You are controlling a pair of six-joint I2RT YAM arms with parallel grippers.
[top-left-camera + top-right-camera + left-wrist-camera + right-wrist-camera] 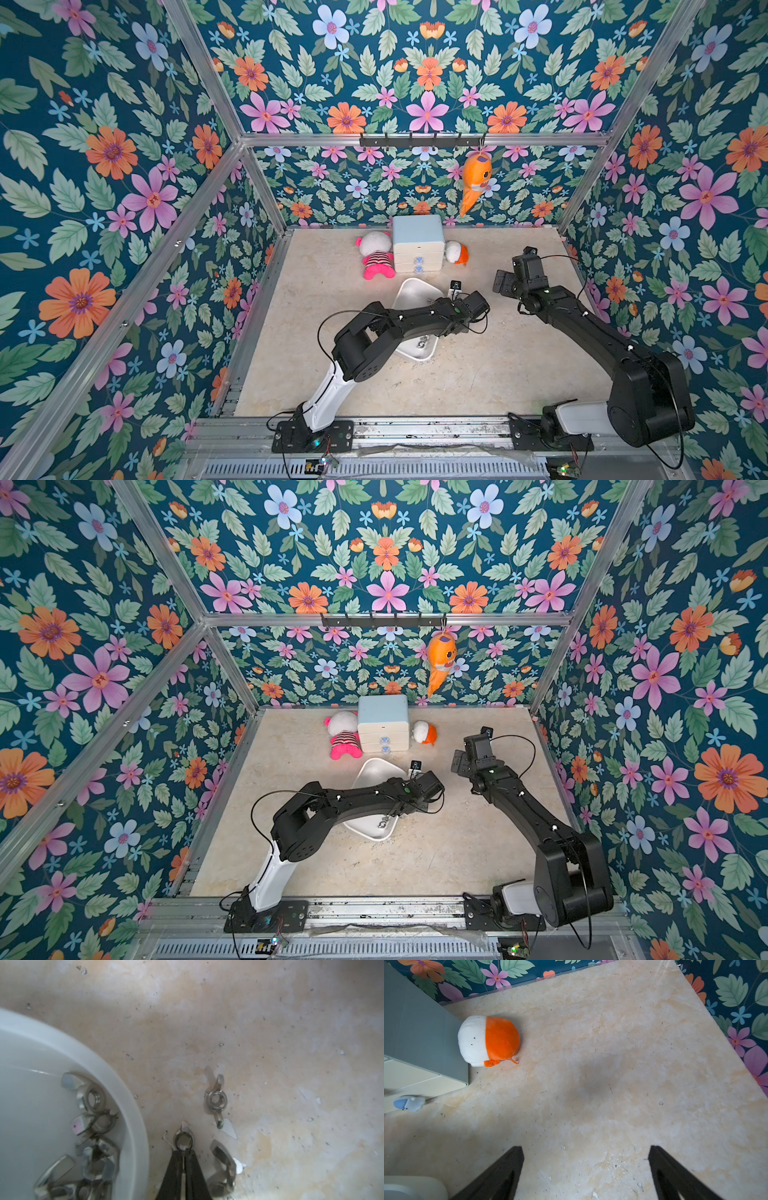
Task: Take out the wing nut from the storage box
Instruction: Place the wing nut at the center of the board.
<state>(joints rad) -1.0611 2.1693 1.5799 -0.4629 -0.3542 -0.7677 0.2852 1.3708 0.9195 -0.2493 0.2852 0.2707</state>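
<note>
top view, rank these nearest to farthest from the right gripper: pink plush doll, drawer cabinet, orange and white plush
1. orange and white plush, back and to the left of the right gripper
2. drawer cabinet, back middle, beside that plush
3. pink plush doll, on the cabinet's left side

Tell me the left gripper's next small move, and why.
Probably open the jaws and let go. The left gripper is shut on a wing nut that is already outside the storage box, over the bare table, beside two other nuts lying there. Whether it touches the table I cannot tell.
</note>
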